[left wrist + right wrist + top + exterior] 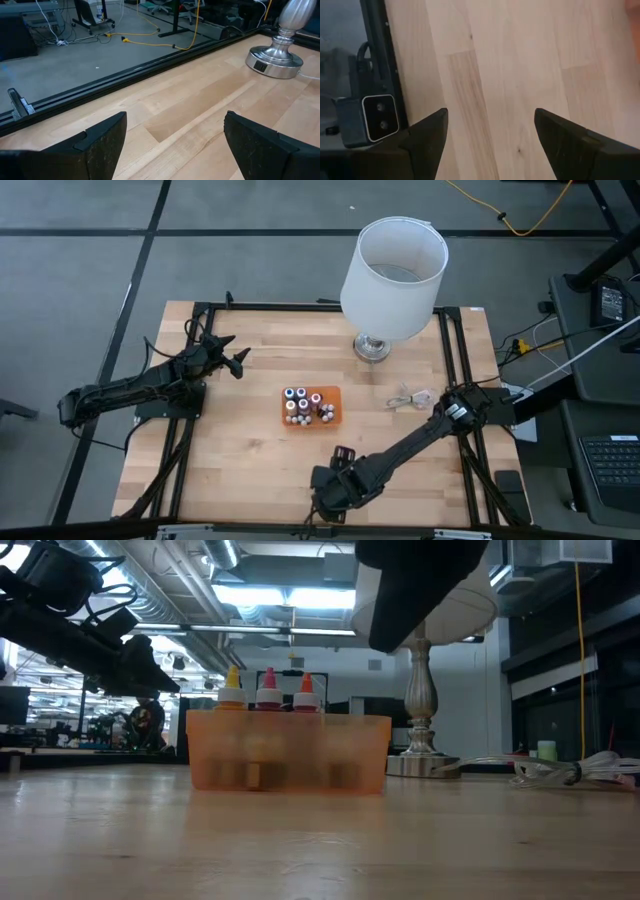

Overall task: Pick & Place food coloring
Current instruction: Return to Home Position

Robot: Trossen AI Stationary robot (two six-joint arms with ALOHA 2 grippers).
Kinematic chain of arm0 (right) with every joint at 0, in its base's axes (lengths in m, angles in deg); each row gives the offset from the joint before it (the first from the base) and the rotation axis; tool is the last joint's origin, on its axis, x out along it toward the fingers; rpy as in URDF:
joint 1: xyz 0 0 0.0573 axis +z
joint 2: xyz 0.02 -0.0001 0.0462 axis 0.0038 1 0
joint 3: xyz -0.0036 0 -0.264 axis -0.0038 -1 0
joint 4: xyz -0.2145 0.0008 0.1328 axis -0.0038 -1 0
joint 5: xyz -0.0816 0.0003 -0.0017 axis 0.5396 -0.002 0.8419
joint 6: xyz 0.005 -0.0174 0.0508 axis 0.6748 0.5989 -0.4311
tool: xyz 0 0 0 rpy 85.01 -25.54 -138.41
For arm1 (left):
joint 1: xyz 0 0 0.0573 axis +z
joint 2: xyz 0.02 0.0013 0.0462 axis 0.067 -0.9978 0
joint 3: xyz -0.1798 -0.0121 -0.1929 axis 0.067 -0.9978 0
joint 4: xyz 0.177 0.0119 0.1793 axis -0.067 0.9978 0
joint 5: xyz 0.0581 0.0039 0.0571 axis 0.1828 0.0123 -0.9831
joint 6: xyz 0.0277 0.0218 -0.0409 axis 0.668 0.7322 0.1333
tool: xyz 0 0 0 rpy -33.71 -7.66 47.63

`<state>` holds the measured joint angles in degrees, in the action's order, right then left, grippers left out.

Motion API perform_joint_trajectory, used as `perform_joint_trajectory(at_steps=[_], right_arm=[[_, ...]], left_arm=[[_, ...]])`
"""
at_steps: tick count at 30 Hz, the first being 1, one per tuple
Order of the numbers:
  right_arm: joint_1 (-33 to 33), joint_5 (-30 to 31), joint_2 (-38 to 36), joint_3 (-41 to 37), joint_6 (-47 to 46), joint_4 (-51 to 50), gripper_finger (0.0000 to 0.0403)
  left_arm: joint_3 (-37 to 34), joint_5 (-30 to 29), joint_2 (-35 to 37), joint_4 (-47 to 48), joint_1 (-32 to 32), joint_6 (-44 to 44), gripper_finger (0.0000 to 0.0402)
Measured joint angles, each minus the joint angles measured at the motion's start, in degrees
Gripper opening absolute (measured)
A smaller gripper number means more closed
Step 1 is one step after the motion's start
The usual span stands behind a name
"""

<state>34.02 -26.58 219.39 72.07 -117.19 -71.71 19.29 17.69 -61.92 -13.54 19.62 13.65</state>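
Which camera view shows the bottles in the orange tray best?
The high view: it looks down on the bottles inside the orange tray. The low view shows only three caps above the rim; both wrist views miss them.

Room: you have a grey floor [80, 240] with dark seams | yellow cable [505, 222] trailing across it | ceiling lights [285, 597] lit among ducts | keyboard [610, 465] beside your table

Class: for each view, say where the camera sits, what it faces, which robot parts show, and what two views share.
High: overhead, looking straight down on table, tray, lamp; both arms show.
Low: tabletop height, level across to the tray; arm parts overhead.
Left wrist: faces the lamp base past the open left gripper.
Right wrist: faces table and edge rail past the open right gripper.
Shared: high and low both show tray and lamp.
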Motion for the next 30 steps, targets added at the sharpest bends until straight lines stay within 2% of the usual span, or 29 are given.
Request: perform_joint_trajectory(at_steps=[16,27,30], right_arm=[[-2.09,0.24,-0.04,-0.02,1.96,2.63,0.0297],[-3.21,-1.58,-0.07,-0.04,9.11,3.00,0.0297],[-3.30,-4.83,-0.07,-0.04,9.04,3.04,0.0297]], left_arm=[[-0.01,0.00,0.00,0.00,0.00,0.00,0.0324],[-0.01,0.00,0.00,0.00,0.00,0.01,0.0322],[0.01,0.00,0.00,0.00,0.00,0.00,0.0323]])
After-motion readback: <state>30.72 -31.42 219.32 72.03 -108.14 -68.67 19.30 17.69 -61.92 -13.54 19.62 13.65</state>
